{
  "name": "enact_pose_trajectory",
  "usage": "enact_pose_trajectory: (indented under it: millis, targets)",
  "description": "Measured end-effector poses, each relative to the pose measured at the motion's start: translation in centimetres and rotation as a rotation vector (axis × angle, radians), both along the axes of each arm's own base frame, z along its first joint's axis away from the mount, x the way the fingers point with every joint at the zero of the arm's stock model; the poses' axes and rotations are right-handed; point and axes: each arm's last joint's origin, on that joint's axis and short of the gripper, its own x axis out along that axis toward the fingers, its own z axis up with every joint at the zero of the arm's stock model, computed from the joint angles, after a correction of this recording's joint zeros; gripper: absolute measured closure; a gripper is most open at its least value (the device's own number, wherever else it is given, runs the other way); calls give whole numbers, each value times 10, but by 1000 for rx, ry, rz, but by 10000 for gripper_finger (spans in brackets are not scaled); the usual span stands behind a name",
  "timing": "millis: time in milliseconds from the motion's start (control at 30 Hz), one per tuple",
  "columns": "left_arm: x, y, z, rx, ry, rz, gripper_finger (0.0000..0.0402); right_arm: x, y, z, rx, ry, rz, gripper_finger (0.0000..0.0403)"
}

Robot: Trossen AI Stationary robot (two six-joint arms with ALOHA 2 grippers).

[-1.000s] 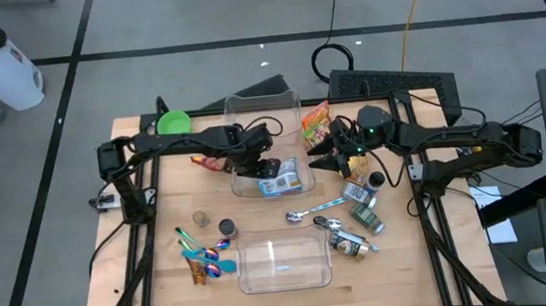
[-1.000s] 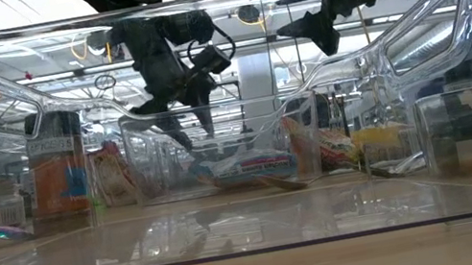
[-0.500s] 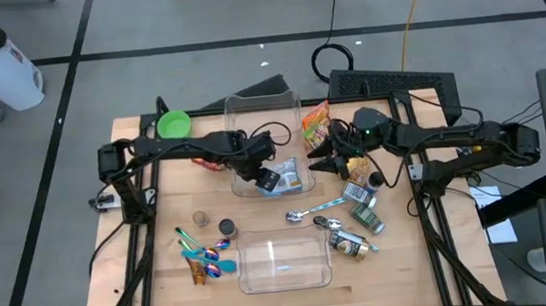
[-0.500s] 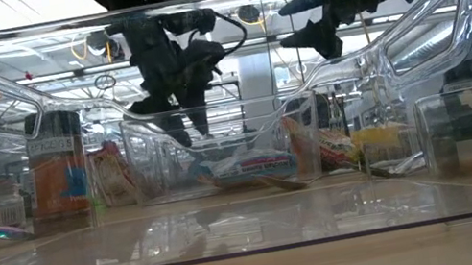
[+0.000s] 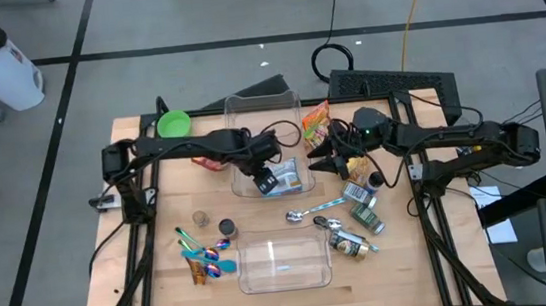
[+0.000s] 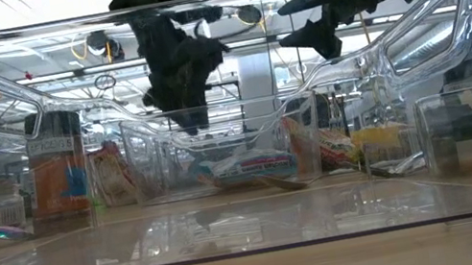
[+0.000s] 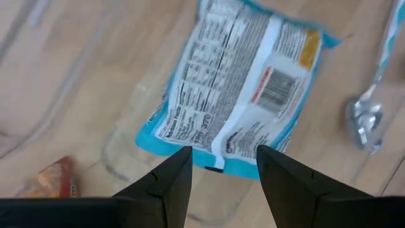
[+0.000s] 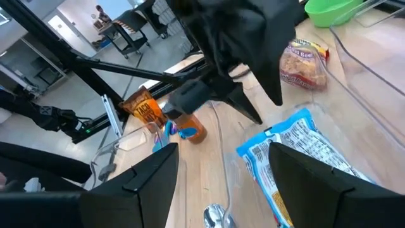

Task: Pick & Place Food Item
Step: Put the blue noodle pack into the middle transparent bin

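Left gripper [image 5: 267, 180] over the near end of the far clear bin [image 5: 261, 109], fingers [image 7: 166, 183] spread, nothing between them, pointing down at the blue-and-white snack packet [image 5: 285, 177]. Packet lying flat, back side up with nutrition panel and barcode showing, at the bin's near edge where rim meets wood; inside or just outside the wall: cannot tell. Long axis roughly across the table, slightly skewed, one short end nearly under the left fingertips. Right gripper [image 5: 324, 155] just beside the packet on its right-hand side, well above the table [image 5: 161, 244], jaws spread too, empty, aimed toward the left gripper. Count: two clear bins, far one plus near bin [image 5: 283, 260]; one blue packet; one orange-red snack bag [image 5: 314, 123] by the far bin's right wall; another small reddish packet [image 5: 205, 160] under the left arm; one green bowl [image 5: 174, 122] at the far left corner; one metal spoon [image 5: 311, 211] right of centre; a cluster of coloured spoons [image 5: 205, 252] near left; several small tins and jars [image 5: 361, 210] on the right, exact number unclear.
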Motion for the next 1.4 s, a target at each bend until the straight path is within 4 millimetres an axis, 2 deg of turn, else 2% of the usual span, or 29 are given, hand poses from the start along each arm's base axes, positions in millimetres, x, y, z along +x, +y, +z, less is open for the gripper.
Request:
enact_pose_trajectory:
  millis: [300, 833, 1067, 1400]
  targets:
    - [8, 0, -25, -33, 67, -77, 220, -1, 0, -2, 3, 18, -1, 165]
    - [10, 1, -30, 43, 95, -166, 220, -1, 0, -2, -7, 18, -5, 165]
    - [12, 2, -39, 40, 116, -176, 220, -1, -1, -3, -14, 18, -28, 165]
    - [12, 2, -44, 32, 139, -171, 225, -9, 2, -27, 79, 7, -54, 165]
